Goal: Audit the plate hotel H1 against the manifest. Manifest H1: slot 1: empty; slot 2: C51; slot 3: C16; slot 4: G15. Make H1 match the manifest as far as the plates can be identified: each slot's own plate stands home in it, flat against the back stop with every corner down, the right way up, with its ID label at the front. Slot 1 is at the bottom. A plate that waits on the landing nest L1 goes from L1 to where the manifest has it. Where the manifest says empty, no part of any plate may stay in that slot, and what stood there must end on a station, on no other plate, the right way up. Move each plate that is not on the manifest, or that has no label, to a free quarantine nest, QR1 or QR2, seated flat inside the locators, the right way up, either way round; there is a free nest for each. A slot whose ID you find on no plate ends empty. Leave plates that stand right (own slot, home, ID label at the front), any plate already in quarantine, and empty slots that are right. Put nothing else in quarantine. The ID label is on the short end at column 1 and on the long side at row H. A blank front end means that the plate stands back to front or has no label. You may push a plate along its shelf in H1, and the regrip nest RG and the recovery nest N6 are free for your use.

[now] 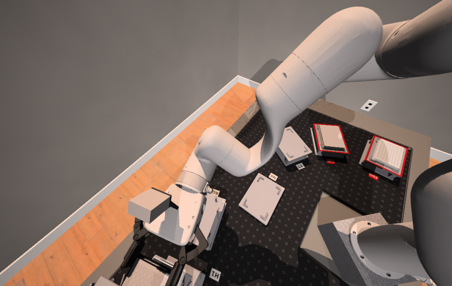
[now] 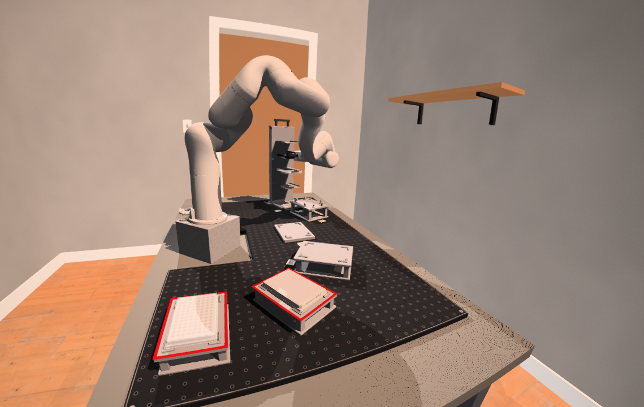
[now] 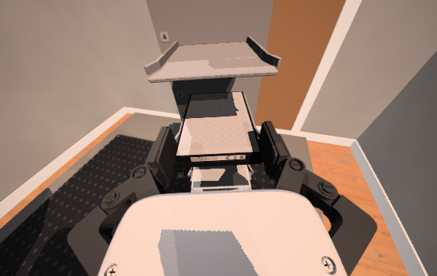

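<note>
My gripper is shut on a white well plate, its fingers on the two long sides near the plate's front end. The plate lies level, the right way up, in front of the plate hotel H1. Its far end reaches in under the slot 4 shelf, which is bare. A label strip shows on the plate's front end, but I cannot read it. I cannot tell if the plate rests on a shelf. Another plate shows in a slot below it. In the top view the gripper is at the bottom edge.
Both red-framed quarantine nests hold a plate each. The landing nest L1, the recovery nest N6 and the regrip nest RG carry no plate. The arm base stands at the table's left side.
</note>
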You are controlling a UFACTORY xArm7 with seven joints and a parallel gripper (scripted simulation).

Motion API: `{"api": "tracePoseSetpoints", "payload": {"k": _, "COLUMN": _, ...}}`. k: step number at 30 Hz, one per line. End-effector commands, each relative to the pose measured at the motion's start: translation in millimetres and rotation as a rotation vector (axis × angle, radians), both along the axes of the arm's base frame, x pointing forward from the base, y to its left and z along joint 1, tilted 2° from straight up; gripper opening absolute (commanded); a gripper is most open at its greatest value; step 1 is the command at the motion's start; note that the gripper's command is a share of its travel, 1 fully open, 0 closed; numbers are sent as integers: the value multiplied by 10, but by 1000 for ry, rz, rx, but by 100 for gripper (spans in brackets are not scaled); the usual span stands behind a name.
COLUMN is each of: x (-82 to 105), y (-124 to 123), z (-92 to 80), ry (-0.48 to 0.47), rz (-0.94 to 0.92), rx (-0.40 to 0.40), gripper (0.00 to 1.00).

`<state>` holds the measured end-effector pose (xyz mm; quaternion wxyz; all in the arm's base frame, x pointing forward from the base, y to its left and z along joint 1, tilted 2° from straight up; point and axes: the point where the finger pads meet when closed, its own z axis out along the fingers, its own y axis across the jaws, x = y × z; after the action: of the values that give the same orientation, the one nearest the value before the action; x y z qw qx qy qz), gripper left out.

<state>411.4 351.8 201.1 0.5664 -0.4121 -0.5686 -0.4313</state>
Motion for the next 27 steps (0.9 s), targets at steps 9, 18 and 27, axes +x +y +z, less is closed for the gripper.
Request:
{"api": "tracePoseSetpoints", "payload": {"k": 9, "x": -12, "y": 54, "z": 17, "ry": -3, "rz": 1, "rx": 1, "gripper": 0}}
{"api": "tracePoseSetpoints", "payload": {"k": 18, "x": -12, "y": 55, "z": 17, "ry": -3, "rz": 1, "rx": 1, "gripper": 0}}
{"api": "tracePoseSetpoints", "payload": {"k": 27, "x": -12, "y": 55, "z": 9, "ry": -3, "rz": 1, "rx": 1, "gripper": 0}}
